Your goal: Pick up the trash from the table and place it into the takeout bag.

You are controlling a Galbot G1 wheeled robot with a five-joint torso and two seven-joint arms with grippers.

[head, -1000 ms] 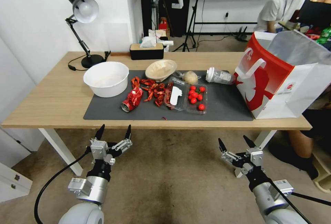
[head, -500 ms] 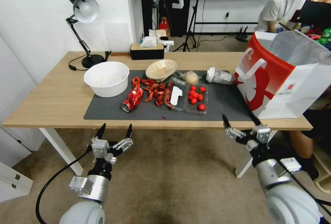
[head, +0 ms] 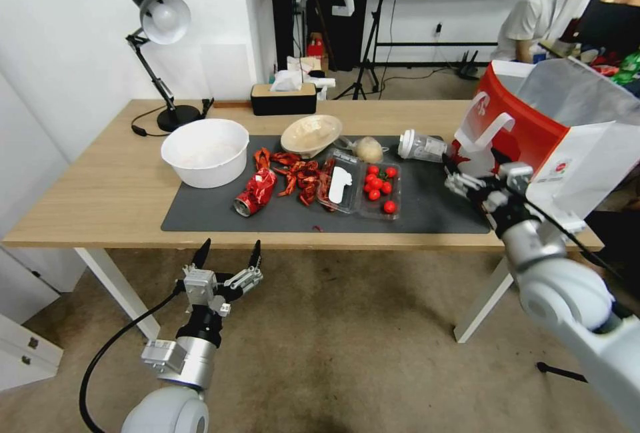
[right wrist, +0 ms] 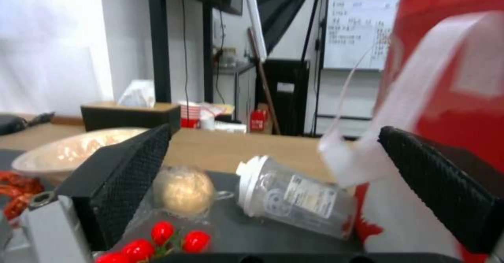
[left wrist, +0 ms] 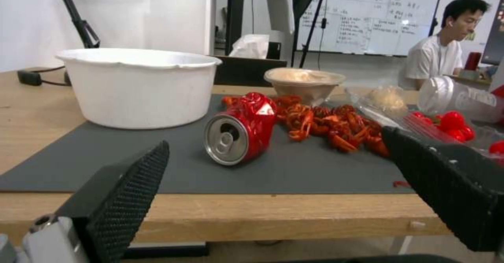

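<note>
The clear lidded cup (head: 421, 146), lying on its side near the desk's (head: 100, 200) far right edge beside the takeout bag (head: 533, 146), is best approached from above by the open right tool (head: 479, 177), its body bracketed clear of the bag's handle.

The light-wood bench (head: 100, 186) carries a dark grey mat (head: 433, 210). A lamp (head: 160, 20), tissue box (head: 283, 98) and takeout bag (head: 533, 146) also stand on it.

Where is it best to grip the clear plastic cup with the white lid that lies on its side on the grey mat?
Probably across the middle of the clear lidded plastic cup, from above. It lies on its side, white lid toward the table's centre, base near the red-and-white takeout bag, so the round wall is free. The open right gripper hovers close.
</note>
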